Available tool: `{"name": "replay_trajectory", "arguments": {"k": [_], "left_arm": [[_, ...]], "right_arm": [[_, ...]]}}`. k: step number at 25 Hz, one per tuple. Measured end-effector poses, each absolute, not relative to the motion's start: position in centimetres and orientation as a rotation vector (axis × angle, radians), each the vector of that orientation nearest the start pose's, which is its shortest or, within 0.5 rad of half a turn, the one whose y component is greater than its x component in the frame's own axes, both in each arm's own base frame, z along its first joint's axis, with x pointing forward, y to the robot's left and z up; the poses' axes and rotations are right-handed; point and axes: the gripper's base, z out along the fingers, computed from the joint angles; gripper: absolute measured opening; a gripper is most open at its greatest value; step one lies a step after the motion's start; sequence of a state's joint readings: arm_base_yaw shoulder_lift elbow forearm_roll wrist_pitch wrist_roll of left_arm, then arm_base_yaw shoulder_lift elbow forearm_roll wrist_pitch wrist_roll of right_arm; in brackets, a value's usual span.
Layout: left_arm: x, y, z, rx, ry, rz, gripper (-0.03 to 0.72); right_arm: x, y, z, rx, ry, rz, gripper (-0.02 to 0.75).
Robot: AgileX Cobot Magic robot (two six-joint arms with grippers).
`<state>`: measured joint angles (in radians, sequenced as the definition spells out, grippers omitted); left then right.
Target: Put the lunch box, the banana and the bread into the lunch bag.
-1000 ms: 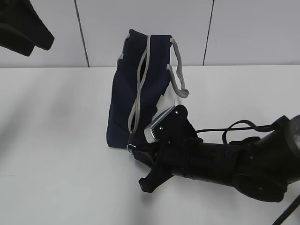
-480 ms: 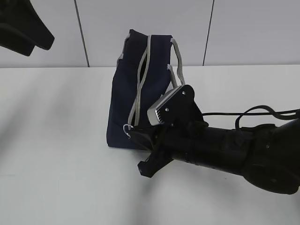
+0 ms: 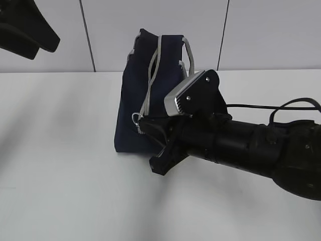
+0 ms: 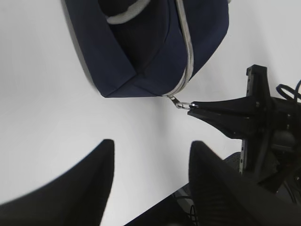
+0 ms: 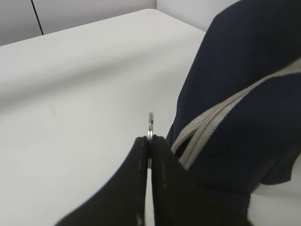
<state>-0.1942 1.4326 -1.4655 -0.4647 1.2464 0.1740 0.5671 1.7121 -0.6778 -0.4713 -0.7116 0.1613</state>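
One lunch bag point(image 3: 135, 110) upright, no readable print | right claw point(image 5: 149, 141) pinched on zipper ring point(image 5: 150, 123) | left claw point(image 4: 150, 160) seemingly open, empty

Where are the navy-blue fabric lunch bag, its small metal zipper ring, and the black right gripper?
navy-blue fabric lunch bag point(image 3: 131, 120): exterior view, front panel.
small metal zipper ring point(image 5: 150, 123): right wrist view, ring's upper arc.
black right gripper point(image 4: 193, 105): left wrist view, pinched fingertips.

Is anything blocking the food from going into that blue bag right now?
Yes: the lunch bag looks zipped shut along its grey zipper. The right gripper pinches the metal pull ring. No food is in view.
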Motion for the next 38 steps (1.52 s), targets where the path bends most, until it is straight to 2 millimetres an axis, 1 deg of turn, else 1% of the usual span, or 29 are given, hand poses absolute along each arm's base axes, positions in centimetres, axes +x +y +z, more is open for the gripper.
{"name": "replay_trajectory", "arguments": {"k": [4,10,17,21,26,31,38], "left_arm": [[27.1,-9.3,38.7,0.419,2.603,-0.642,0.370],[27.1,-9.3,38.7,0.429,2.600,-0.639,0.370],[27.1,-9.2,38.7,0.440,2.598,-0.632,0.370],[27.1,-9.2,38.7,0.443,2.597,-0.632,0.370],[27.1,-9.2,38.7,0.444,2.597,-0.632,0.370],[27.1,-9.2,38.7,0.444,2.597,-0.632,0.370],[27.1,-9.3,38.7,0.448,2.595,-0.632,0.370]], "right_arm": [[25.8,19.5,19.3,-0.892,1.636,0.519,-0.016],[25.3,19.4,20.3,-0.902,1.652,0.545,-0.016],[26.0,20.3,22.1,-0.959,1.644,0.562,-0.016],[26.3,20.3,22.3,-0.980,1.649,0.547,-0.016],[27.8,19.1,23.1,-0.920,1.657,0.527,-0.016],[29.7,18.1,24.9,-0.877,1.632,0.513,-0.016],[31.0,18.2,27.3,-0.874,1.579,0.468,-0.016]]}}
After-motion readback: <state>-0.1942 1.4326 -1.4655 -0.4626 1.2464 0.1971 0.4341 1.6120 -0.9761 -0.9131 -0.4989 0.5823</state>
